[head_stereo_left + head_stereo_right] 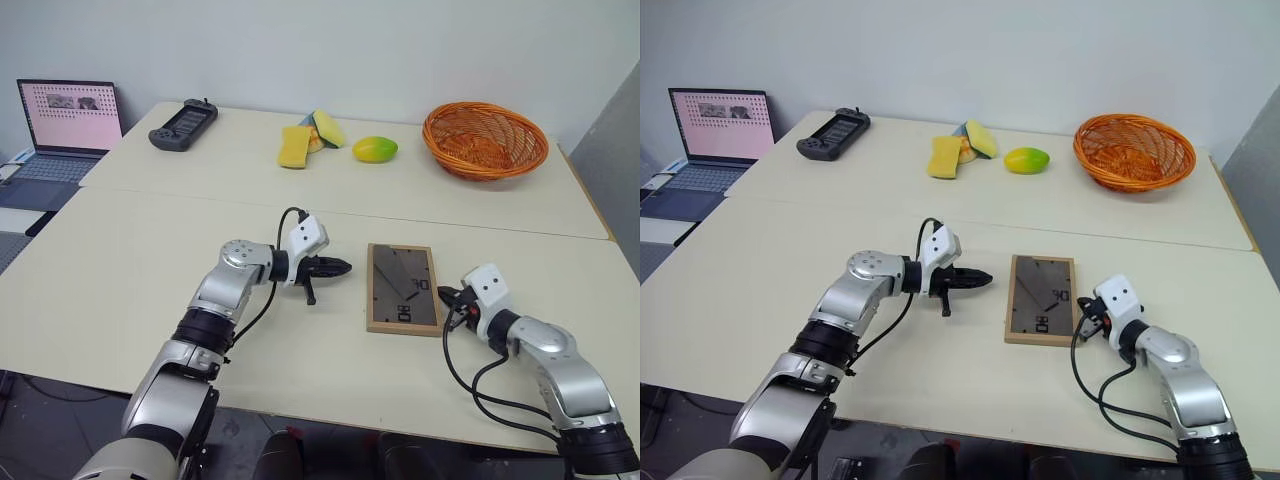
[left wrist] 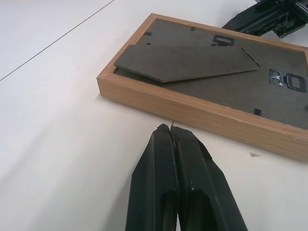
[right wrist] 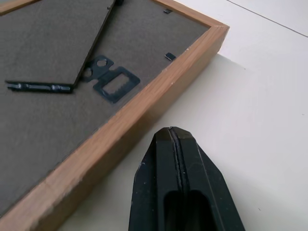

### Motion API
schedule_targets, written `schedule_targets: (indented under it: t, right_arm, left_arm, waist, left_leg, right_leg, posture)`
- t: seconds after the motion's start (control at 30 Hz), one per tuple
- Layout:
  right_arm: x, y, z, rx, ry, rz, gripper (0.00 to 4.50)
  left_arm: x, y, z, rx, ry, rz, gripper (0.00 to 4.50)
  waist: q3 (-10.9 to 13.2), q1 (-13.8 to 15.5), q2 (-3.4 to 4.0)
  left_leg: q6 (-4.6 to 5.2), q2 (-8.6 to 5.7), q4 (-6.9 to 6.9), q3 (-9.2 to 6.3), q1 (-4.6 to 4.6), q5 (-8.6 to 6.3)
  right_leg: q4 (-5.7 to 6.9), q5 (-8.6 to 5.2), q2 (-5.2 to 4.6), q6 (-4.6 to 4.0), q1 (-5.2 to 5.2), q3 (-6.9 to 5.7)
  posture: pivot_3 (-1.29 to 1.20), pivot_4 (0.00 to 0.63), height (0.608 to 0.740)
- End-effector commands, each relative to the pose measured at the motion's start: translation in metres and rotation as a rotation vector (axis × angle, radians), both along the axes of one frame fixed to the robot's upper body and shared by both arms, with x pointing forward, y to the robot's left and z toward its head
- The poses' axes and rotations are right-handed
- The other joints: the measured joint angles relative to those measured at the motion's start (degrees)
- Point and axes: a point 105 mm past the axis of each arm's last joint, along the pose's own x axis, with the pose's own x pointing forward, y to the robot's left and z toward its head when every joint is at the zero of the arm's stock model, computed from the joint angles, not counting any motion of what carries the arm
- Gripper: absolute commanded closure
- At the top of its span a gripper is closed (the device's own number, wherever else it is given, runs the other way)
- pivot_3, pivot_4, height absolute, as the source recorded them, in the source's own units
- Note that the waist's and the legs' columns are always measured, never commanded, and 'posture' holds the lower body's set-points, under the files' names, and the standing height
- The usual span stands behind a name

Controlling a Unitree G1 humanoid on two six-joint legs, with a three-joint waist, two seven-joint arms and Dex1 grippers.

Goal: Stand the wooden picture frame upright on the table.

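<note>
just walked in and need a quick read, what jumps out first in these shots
The wooden picture frame lies flat on the table, dark back and stand flap facing up, between the two grippers. The left gripper and right gripper are both shut, one at each long side of it, holding nothing. Farther back sit an orange wicker basket, a mango and yellow sponges.

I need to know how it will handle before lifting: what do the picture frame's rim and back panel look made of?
The wooden picture frame rim looks like light, unvarnished matte wood, with visible grain. The back panel looks like dark grey fibreboard or stiff card, matte and slightly fuzzy, with a thin stand flap of the same stuff.
</note>
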Motion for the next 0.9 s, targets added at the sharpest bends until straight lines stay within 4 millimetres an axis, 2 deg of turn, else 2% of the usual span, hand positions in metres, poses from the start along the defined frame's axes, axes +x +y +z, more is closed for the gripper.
schedule_targets:
  t: [0.03, 0.23, 0.3, 0.37, 0.47, 0.57, 0.9]
  right_arm:
    - [-0.002, -0.008, 0.013, -0.016, -0.046, 0.004, 4.5]
    - [-0.001, -0.02, 0.018, -0.057, -0.051, 0.011, 4.5]
    - [0.0, -0.025, 0.02, -0.069, -0.053, 0.009, 4.5]
    - [0.0, -0.028, 0.021, -0.074, -0.054, 0.008, 4.5]
    - [-0.002, -0.028, 0.021, -0.076, -0.056, 0.012, 4.5]
    - [-0.004, -0.023, 0.02, -0.074, -0.058, 0.018, 4.5]
    - [-0.01, -0.015, 0.016, -0.069, -0.054, 0.03, 4.5]
  left_arm:
    - [-0.008, 0.002, 0.022, -0.065, 0.027, -0.008, 4.46]
    - [-0.031, 0.007, 0.034, -0.113, 0.338, 0.005, 4.46]
    - [-0.044, 0.01, 0.036, -0.13, 0.515, 0.035, 4.46]
    - [-0.054, 0.013, 0.035, -0.142, 0.731, 0.11, 4.46]
    - [-0.048, 0.018, 0.021, -0.178, 0.961, 0.253, 4.46]
    - [-0.038, 0.019, 0.001, -0.176, 1.023, 0.386, 4.46]
    - [-0.05, 0.014, -0.008, -0.185, 1.106, 0.407, 4.46]
  waist:
    - [0.0, 0.0, 0.0]
    - [0.0, -0.3, 0.02]
    - [0.0, -0.3, 0.02]
    - [0.0, -0.3, 0.02]
    - [0.0, -0.5, 0.02]
    - [0.0, -0.4, 0.05]
    - [0.0, -0.4, 0.05]
  left_leg:
    - [0.0, 0.0, 0.0, -0.01, 0.0, 0.0]
    - [0.02, 0.0, 0.01, -0.05, 0.01, 0.01]
    - [0.02, 0.0, 0.01, -0.09, 0.0, 0.01]
    - [0.02, -0.01, 0.02, -0.15, 0.0, 0.01]
    - [0.02, -0.01, 0.03, -0.24, -0.02, 0.01]
    - [0.03, -0.02, 0.07, -0.31, -0.01, 0.02]
    - [-0.01, -0.04, 0.09, -0.33, 0.05, 0.04]
  right_leg:
    - [0.0, 0.0, 0.0, 0.0, 0.01, -0.01]
    - [0.05, 0.0, 0.01, 0.0, 0.0, -0.05]
    - [0.05, 0.0, 0.01, 0.01, 0.02, -0.07]
    - [0.05, -0.01, 0.0, 0.01, 0.03, -0.11]
    - [0.05, -0.01, 0.01, 0.02, 0.04, -0.2]
    - [0.06, -0.01, 0.0, 0.02, 0.09, -0.24]
    - [0.36, -0.01, -0.03, 0.01, 0.05, -0.2]
  posture:
    - [0.0, 0.15, 0.74]
    - [0.0, 0.15, 0.74]
    - [0.0, 0.15, 0.74]
    - [0.0, 0.15, 0.74]
    - [0.0, 0.15, 0.74]
    - [0.0, 0.15, 0.74]
    - [0.0, 0.15, 0.74]
